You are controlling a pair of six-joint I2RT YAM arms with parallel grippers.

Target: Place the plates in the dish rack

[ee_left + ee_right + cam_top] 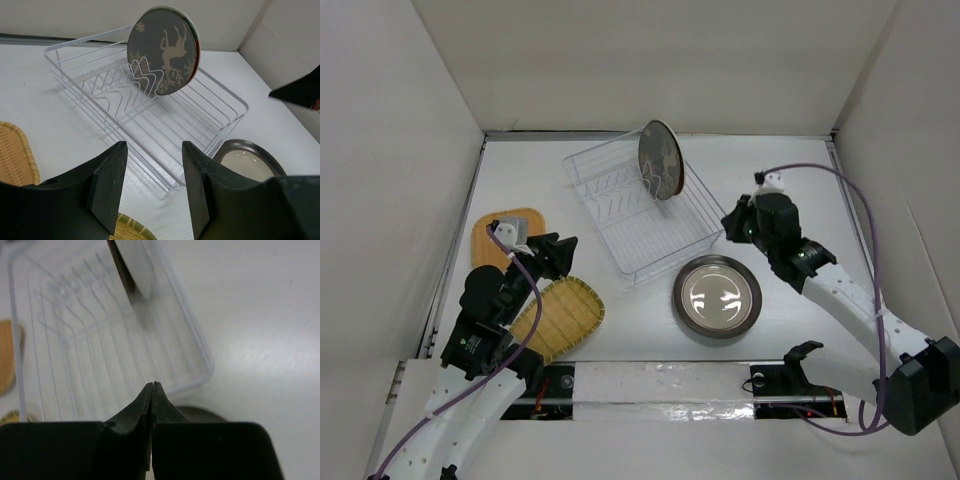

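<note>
**Dish-rack loading: stock and hazards**

Dish rack (638,215): one deer plate (660,160) is stood in the far-end prongs, tilted. A shiny metallic plate (717,296) is laid flat just beside the rack's near right corner. A yellow woven plate (560,318) and an orange woven plate (505,232) are laid left of the rack.

Left gripper (562,255): found part-open and empty, pointed at the rack.

Right gripper (152,386): pinched closed on nothing, right of the rack.

Hazards: the leaning plate could be toppled if the rack is nudged. The flat metallic rim could be lost from a shallow pinch.
</note>
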